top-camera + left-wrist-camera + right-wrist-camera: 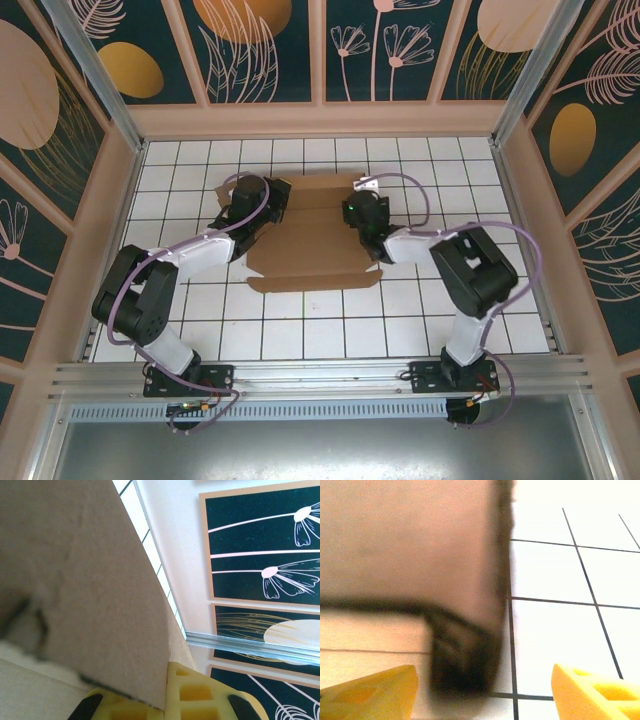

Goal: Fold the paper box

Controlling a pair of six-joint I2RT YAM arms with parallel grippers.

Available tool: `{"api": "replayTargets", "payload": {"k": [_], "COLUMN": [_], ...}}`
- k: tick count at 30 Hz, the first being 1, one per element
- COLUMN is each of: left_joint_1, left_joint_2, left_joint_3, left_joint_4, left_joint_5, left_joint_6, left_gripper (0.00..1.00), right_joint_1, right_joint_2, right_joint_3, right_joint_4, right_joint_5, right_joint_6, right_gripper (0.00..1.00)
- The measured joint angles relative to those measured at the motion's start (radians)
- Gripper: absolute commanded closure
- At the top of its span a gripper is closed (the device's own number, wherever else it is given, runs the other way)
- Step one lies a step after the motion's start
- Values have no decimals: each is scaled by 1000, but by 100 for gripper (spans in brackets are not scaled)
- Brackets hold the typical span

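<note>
Cardboard barely worked: paper box (312, 255) lies mid-table as an open sheet, near flaps flat on the tiled table (200, 330). Farther back, left gripper (243, 205) is clamped on the sheet's left flap. Right gripper (362, 213) sits at the right edge, fingers spread, gripping nothing. Judged early; most folds remain.

The white gridded table (300, 330) carries the paper box (315, 250), brown cardboard spread at its far middle.
</note>
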State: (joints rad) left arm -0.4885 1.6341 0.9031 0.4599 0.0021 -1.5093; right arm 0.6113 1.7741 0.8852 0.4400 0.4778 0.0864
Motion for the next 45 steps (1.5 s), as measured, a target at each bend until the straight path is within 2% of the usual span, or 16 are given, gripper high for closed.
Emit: {"api": "replayTargets", "payload": {"k": [6, 10, 13, 17, 22, 27, 29, 38, 40, 41, 44, 45], "left_joint_1": [-1, -1, -2, -2, -2, -2, -2, -2, 0, 0, 0, 0], "left_joint_2": [0, 1, 9, 16, 16, 16, 16, 16, 16, 16, 15, 12], "left_joint_3": [0, 1, 7, 15, 24, 26, 27, 29, 29, 29, 34, 35], "left_joint_4": [0, -1, -1, -2, -19, -23, -24, -26, -26, -27, -40, -56], "left_joint_5": [0, -1, -1, -1, -1, -1, -1, 3, 0, 0, 6, 14], "left_joint_6": [5, 16, 22, 31, 42, 46, 49, 50, 51, 56, 101, 126], "left_gripper": [100, 100, 100, 100, 100, 100, 100, 100, 100, 95, 70, 59], "right_joint_1": [-48, -198, -245, -214, -131, -97, -96, -66, -53, -51, -39, -37], "right_joint_2": [-261, -392, -396, -348, -225, -85, -51, 54, 63, 64, 64, 63], "right_joint_3": [-173, -264, -271, -279, -284, -214, -183, -111, -105, -104, -104, -105], "right_joint_4": [161, 259, 265, 274, 297, 297, 298, 343, 348, 349, 346, 346], "right_joint_5": [-235, -391, -445, -487, -449, -320, -278, -166, -115, -103, -63, -52], "right_joint_6": [-19, 58, 51, -12, -119, -178, -194, -237, -235, -235, -234, -230], "right_gripper": [24, 30, 35, 37, 32, 39, 46, 90, 96, 98, 100, 100]}}
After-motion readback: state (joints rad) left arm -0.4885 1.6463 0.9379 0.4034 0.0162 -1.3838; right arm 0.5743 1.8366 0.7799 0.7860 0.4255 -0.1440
